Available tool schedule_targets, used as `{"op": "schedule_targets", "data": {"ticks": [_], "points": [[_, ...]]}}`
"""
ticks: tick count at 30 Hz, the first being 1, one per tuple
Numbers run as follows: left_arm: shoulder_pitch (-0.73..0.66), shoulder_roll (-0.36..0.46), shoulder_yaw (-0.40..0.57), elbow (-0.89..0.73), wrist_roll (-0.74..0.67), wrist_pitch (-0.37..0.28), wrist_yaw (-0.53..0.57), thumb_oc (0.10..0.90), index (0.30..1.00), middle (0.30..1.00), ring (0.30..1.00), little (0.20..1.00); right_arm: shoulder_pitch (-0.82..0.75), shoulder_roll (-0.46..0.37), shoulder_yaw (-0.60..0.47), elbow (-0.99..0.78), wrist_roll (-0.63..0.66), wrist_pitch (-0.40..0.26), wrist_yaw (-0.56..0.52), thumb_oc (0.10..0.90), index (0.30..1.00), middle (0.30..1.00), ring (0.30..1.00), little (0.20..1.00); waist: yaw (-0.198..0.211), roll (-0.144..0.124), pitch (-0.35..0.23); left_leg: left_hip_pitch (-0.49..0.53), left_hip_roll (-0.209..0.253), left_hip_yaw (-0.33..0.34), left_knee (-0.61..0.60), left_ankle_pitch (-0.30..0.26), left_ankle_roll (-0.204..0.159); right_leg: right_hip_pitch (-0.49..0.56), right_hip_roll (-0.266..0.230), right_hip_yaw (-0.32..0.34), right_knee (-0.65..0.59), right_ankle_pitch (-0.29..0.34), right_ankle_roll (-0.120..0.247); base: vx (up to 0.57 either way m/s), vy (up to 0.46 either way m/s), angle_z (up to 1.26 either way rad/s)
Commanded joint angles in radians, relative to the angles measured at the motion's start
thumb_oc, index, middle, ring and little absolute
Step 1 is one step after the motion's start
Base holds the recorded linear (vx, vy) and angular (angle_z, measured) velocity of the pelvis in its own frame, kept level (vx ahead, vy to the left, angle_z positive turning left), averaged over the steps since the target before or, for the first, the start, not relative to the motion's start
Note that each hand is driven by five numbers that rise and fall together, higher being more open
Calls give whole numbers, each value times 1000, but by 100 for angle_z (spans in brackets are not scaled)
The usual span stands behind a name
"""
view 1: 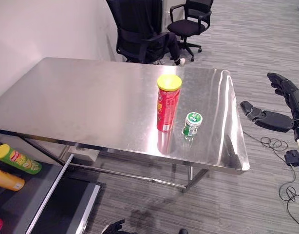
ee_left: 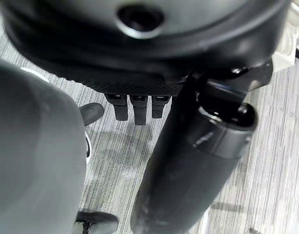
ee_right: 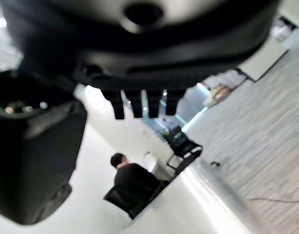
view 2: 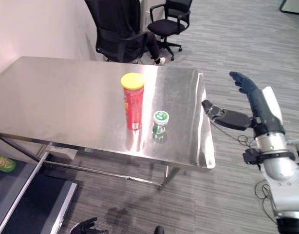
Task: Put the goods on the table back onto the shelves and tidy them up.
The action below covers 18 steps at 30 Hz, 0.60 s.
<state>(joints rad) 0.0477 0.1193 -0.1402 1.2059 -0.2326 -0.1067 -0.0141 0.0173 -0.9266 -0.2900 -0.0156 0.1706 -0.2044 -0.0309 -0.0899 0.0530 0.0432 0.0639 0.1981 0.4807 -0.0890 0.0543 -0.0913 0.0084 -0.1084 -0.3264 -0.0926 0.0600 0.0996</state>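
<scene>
Left eye view: your table (view 1: 81,102) carries a red canister (view 1: 167,103) with a yellow lid, upright. Just beside it, toward the table's right edge, stands a small green-capped bottle (view 1: 192,124); the two look apart. Below the table's left end, a shelf (view 1: 23,195) holds a green canister (view 1: 17,159) and an orange one (view 1: 7,179), both lying down. Beyond the table's far edge sit two black office chairs (view 1: 188,22).

Right eye view: your right hand (view 2: 249,105) hangs past the table's right edge, off the surface, fingers (view 2: 239,80) straight and spread, holding nothing.

Left wrist view: left hand (ee_left: 135,105) over grey floor; fingers seem straight, though little of them shows.

Right wrist view: a seated person (ee_right: 132,180) in black beyond the table.
</scene>
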Motion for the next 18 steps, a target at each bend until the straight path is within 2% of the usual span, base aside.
{"op": "schedule_targets", "data": {"ticks": [1, 11, 16, 17, 18], "points": [[-34, 24, 7, 60, 21, -43, -4, 800, 900, 900, 900, 900, -115, -13, -73, -102, 70, -108, -14, 800, 900, 900, 900, 900, -6, -58, -47, 47, 97, 47, 2, 74, -90, 49, 14, 62, 5, -63, 30, 0, 0, 0], [-29, 17, 0, 56, 53, -48, -5, 800, 900, 900, 900, 900, -121, 40, 21, -176, -36, -92, 42, 800, 900, 900, 900, 900, 8, -50, -50, 50, 97, 38, 2, 69, -89, 59, 10, 51, 5, -63, 29, 0, 0, 0], [-33, 14, 1, 54, 65, -51, 3, 800, 900, 900, 900, 900, -124, 42, 42, -190, -91, -92, 37, 800, 900, 900, 900, 900, 9, -52, -51, 49, 96, 37, 2, 68, -90, 59, 9, 49, 5, -61, 30, 17, 1, 3], [-34, 14, 3, 56, 69, -52, 7, 800, 900, 900, 900, 900, -125, 42, 47, -207, -100, -96, 44, 800, 900, 900, 900, 900, 10, -52, -54, 54, 96, 19, 2, 48, -100, 65, 8, 59, 5, -76, 38, 10, -4, 8], [-34, 14, 4, 55, 69, -52, 7, 800, 900, 900, 900, 900, -125, 42, 47, -208, -99, -96, 44, 800, 900, 900, 900, 900, 10, -54, -50, 47, 97, 34, 2, 67, -91, 58, 7, 46, 5, -60, 32, 9, -2, 14]]}}
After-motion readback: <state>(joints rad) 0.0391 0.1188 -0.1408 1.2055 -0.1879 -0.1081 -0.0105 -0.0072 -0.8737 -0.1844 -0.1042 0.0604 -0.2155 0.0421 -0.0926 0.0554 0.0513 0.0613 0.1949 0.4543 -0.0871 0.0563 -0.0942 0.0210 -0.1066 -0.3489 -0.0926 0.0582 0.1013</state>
